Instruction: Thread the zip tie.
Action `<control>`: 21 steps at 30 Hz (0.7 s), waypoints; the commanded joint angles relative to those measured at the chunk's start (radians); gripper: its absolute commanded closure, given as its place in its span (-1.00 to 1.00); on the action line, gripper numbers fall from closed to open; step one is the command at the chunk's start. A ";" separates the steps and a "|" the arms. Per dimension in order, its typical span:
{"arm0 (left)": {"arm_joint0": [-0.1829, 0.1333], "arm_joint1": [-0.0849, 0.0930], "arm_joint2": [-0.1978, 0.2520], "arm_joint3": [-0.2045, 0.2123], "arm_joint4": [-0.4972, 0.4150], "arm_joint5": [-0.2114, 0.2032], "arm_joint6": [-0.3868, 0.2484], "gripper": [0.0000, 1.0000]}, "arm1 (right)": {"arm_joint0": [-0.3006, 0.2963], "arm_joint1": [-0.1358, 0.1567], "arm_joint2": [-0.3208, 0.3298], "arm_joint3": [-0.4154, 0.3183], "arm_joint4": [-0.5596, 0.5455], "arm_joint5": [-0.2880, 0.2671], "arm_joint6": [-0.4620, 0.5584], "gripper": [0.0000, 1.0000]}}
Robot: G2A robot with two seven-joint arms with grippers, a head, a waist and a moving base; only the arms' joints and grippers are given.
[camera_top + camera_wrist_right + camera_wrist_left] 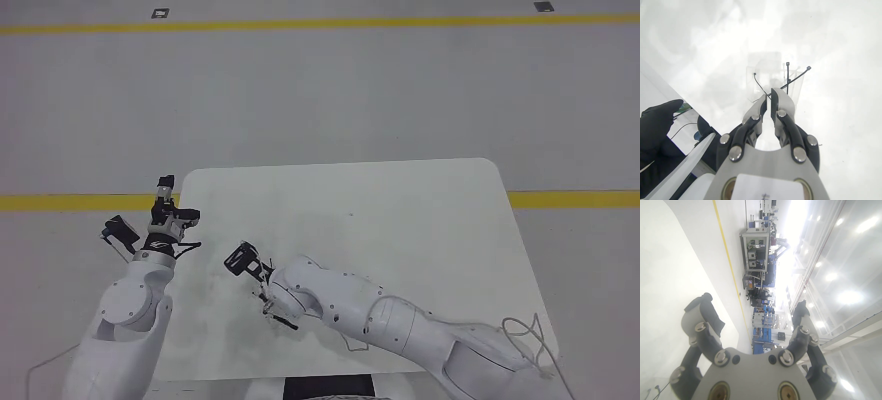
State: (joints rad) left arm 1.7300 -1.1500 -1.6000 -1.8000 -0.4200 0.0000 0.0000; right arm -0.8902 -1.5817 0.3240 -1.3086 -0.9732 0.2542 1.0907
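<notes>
Several black zip ties stand in a clear plastic box (753, 62) on the white table (400, 220). One zip tie (758, 85) curves down from its head into my right gripper (769, 94). A second zip tie (797, 77) slants across to the same spot, and a third (787, 75) stands upright behind. The right gripper is closing on the zip ties where they cross at its fingertips. In the top view the right gripper (243, 260) sits over the table's left part. My left gripper (753, 311) is open and holds nothing, raised by the table's left edge (172, 200).
The table's edge (668, 85) runs close beside the box in the right wrist view, with floor beyond it. The right arm (380, 320) lies across the table's near side. A yellow floor line (560, 199) passes behind the table.
</notes>
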 commanded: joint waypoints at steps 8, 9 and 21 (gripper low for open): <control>0.000 0.000 0.000 0.000 0.000 0.000 0.000 -1.00 | -0.008 -0.029 -0.014 0.043 -0.083 0.028 0.003 0.94; 0.000 0.000 0.000 0.000 0.000 0.000 0.000 -1.00 | -0.009 -0.034 -0.013 0.053 -0.088 0.028 0.003 0.86; 0.000 0.000 0.000 0.000 0.000 0.000 0.000 -1.00 | -0.018 -0.069 0.007 0.115 -0.125 0.025 -0.006 0.68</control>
State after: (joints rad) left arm 1.7300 -1.1500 -1.6000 -1.8000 -0.4200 0.0000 0.0000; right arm -0.9071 -1.6487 0.3287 -1.1974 -1.0955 0.2801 1.0851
